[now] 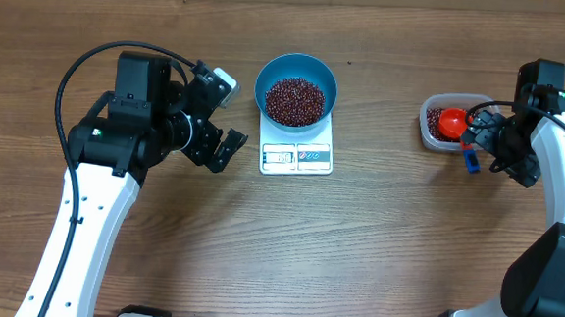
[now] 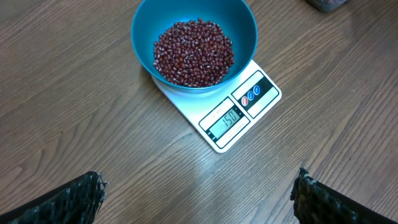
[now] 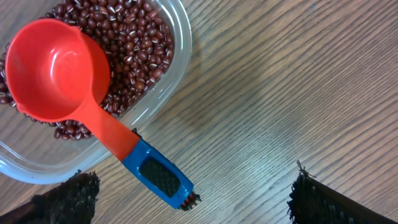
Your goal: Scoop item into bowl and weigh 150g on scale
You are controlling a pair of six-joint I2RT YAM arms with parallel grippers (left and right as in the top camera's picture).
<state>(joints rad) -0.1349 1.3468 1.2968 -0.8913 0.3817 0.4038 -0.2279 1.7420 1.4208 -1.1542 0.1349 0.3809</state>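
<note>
A brown wood-grain desk (image 1: 356, 242) carries everything. The left pincer (image 2: 199, 202) is spread wide, with nothing held and nothing touched; its two dark fingertips are seen at the bottom corners of the left wrist view, over bare wood. The right pincer (image 3: 196, 205) is likewise spread wide and holds nothing.

A small flat white rectangular kitchen scale (image 2: 236, 115) is set just ahead of the left pincer, well apart from its fingertips. On the scale's far part a round deep bowl of bright blue plastic (image 2: 143, 31) is stood upright, filled with a heap of small dark red-brown beans (image 2: 194, 53).

A clear rounded-rectangle plastic tub (image 3: 180, 46) is placed near the right pincer, at the right side of the desk – well apart from the scale. More of the same beans are held in it. A red plastic scoop (image 3: 56, 68) is laid with its cup on those beans, and its blue-tipped handle (image 3: 158, 177) is propped over the tub's rim, pointing toward the gap between the right pincer's fingertips – touched by neither.

"150" can be read on the scale's display window; the marks by the three small coloured buttons are too small to be read.
</note>
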